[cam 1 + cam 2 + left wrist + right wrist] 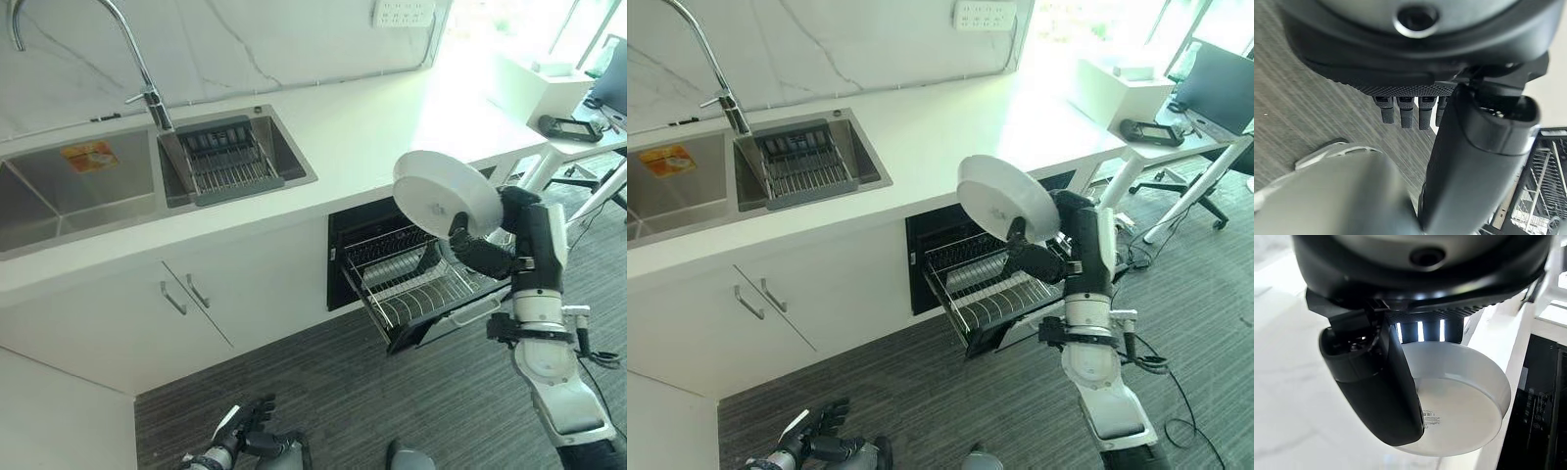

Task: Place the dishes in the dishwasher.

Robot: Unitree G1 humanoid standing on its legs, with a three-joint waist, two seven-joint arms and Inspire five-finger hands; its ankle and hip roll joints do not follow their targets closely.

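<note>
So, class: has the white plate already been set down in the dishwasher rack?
No: the right hand holds the white plate up above the pulled-out dishwasher rack.

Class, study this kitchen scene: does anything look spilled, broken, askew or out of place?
Nothing stands out. The right hand holds a white plate tilted above the pulled-out dishwasher rack; no spill or damage shows.

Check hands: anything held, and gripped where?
Right hand holds a white plate by its rim, thumb across the underside, fingers behind. Left hand, low by the floor, holds nothing.
</note>
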